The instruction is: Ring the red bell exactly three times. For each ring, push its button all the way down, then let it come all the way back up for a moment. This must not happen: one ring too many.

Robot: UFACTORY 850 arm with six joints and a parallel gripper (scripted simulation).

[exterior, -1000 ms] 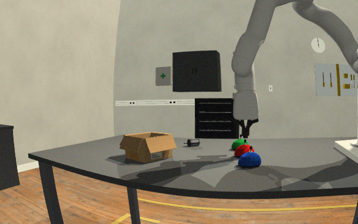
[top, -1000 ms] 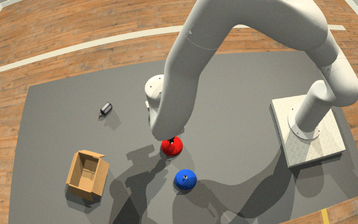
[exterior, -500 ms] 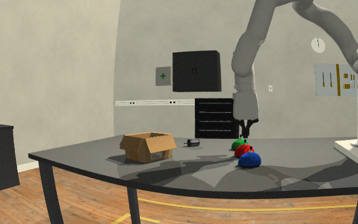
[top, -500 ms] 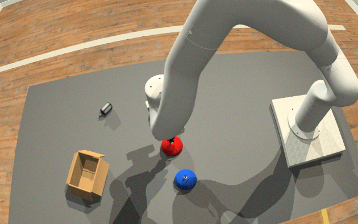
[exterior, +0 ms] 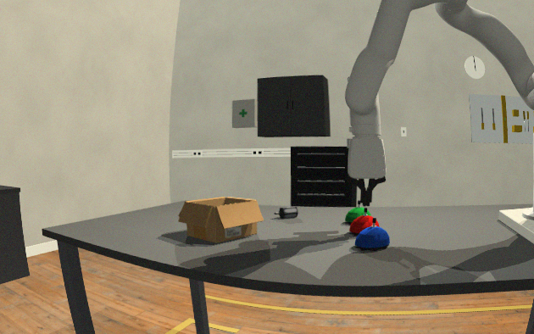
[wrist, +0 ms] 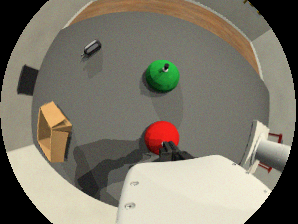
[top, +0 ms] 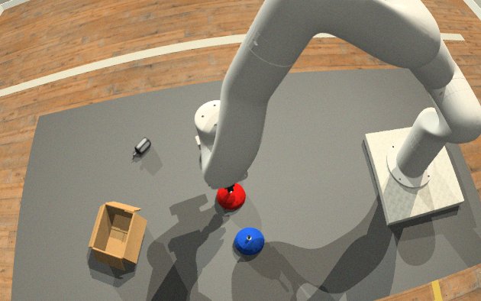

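The red bell (top: 230,196) sits near the middle of the grey table top, between a blue bell (top: 249,241) and a green bell (exterior: 356,214). It also shows in the side view (exterior: 364,224) and in the wrist view (wrist: 161,136). My gripper (top: 230,188) is shut and empty. It points straight down over the top of the red bell. In the side view the fingertips (exterior: 365,203) stand a short way above the bells. The arm hides the green bell in the overhead view, and I cannot tell whether the tips touch the red bell's button.
An open cardboard box (top: 117,234) stands at the front left. A small dark cylinder (top: 142,146) lies at the back left. The arm's base plate (top: 414,172) is at the right edge of the table.
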